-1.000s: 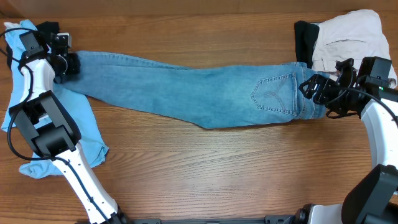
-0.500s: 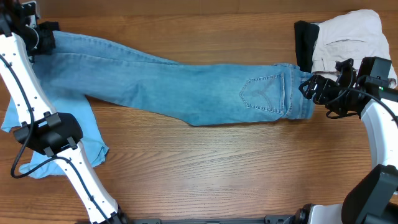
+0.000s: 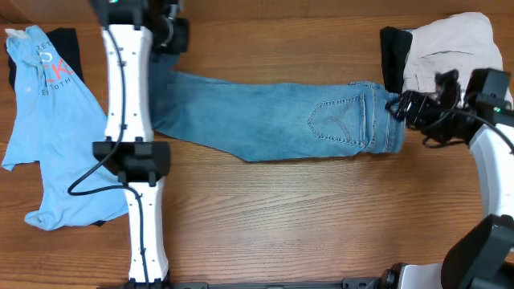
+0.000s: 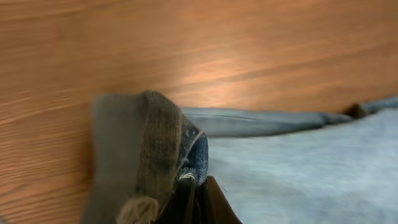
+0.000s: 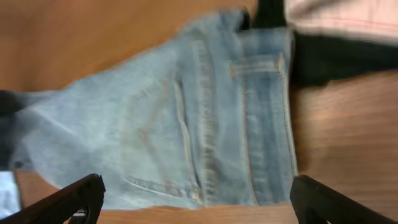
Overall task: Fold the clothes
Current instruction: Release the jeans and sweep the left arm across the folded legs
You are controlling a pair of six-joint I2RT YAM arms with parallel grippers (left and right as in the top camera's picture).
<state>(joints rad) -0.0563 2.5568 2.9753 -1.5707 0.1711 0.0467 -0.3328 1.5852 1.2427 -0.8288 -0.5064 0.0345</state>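
Moved my left gripper point(image 3: 170, 36) rightward along top edge, jeans point(image 3: 281, 120) leg following; only wrist view shows frayed hem point(image 4: 161, 143) pinched. Right gripper point(image 3: 400, 108) spread wide by waistband point(image 5: 267, 137).

Robot lab; arms point(image 3: 128, 104) at wooden table point(image 3: 281, 217)

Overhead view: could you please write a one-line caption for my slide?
Left gripper pinches the hem of the light-blue jeans; the open right gripper hovers beside their waistband.

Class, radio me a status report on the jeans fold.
Left gripper shut on jeans hem. Right gripper open at waistband. Beige trousers and black garment crowd that end.
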